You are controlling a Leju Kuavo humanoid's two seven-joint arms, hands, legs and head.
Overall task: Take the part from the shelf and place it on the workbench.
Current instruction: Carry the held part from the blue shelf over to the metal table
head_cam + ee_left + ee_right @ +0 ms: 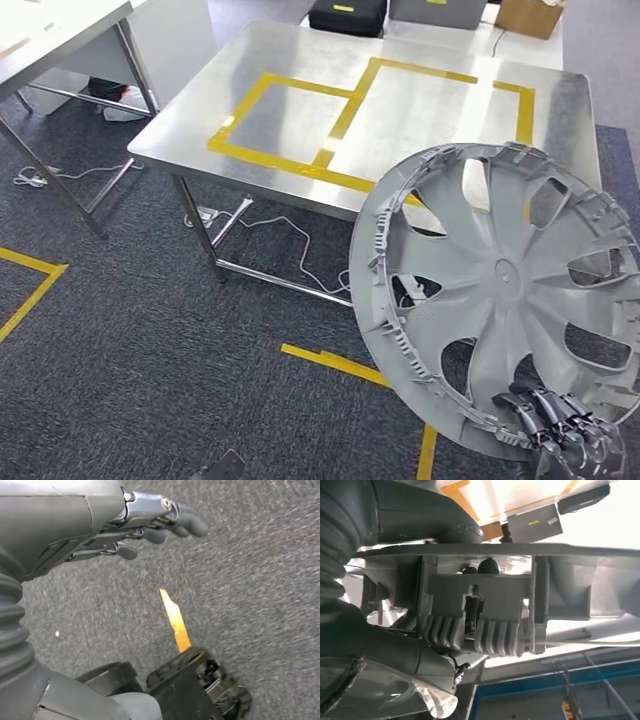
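The part is a large grey wheel cover (pixel 498 290) with spokes and cut-outs, held up tilted in front of me at the lower right. My right hand (pixel 555 425) grips its lower rim, dark fingers curled over the edge. In the right wrist view the cover's ribbed rim (pixel 486 615) runs across the picture with the thumb (pixel 433 525) pressed along it. The workbench (pixel 453 100) is a steel table marked with yellow tape rectangles, just beyond the cover. My left hand (pixel 151 522) hangs over the carpet, fingers stretched out and holding nothing.
Another steel table (pixel 53 30) stands at the far left. Cables (pixel 302 255) trail on the grey carpet under the workbench. Yellow floor tape (pixel 336 362) lies in front of it. A black case (pixel 349 15) and a cardboard box (pixel 528 15) sit beyond the workbench.
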